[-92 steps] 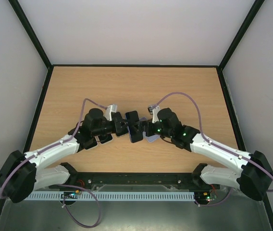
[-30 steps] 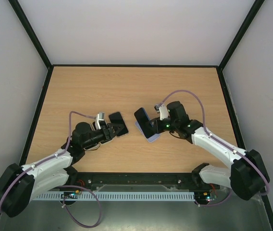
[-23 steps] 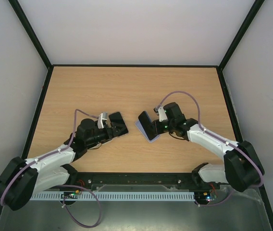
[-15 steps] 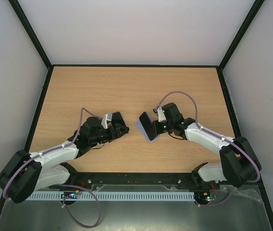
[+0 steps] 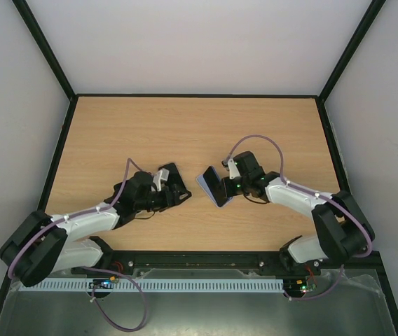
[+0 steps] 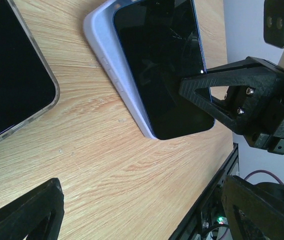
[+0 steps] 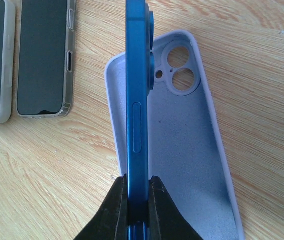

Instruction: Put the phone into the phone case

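Phone [image 7: 137, 100] is held on edge, pinched at its lower end between the right fingers [image 7: 109, 215]; it is poised over one long wall of the open case [image 7: 192, 150], which lies flat just right of centre in the top view; whether the two touch cannot be told. The left fingers [image 6: 32, 210] are spread wide, nothing between them, low beside the case. The seating step is judged to be in hand; next the phone would need to be tipped back-down, camera to the cut-outs, and pressed inside the rim, the case perhaps being steadied from the left. Two other phones [image 7: 44, 55] are seen at the upper left of the right wrist view. The surface [image 5: 185, 126] is pale wood grain, edged in black; it is enclosed by plain white walls [image 5: 199, 42].
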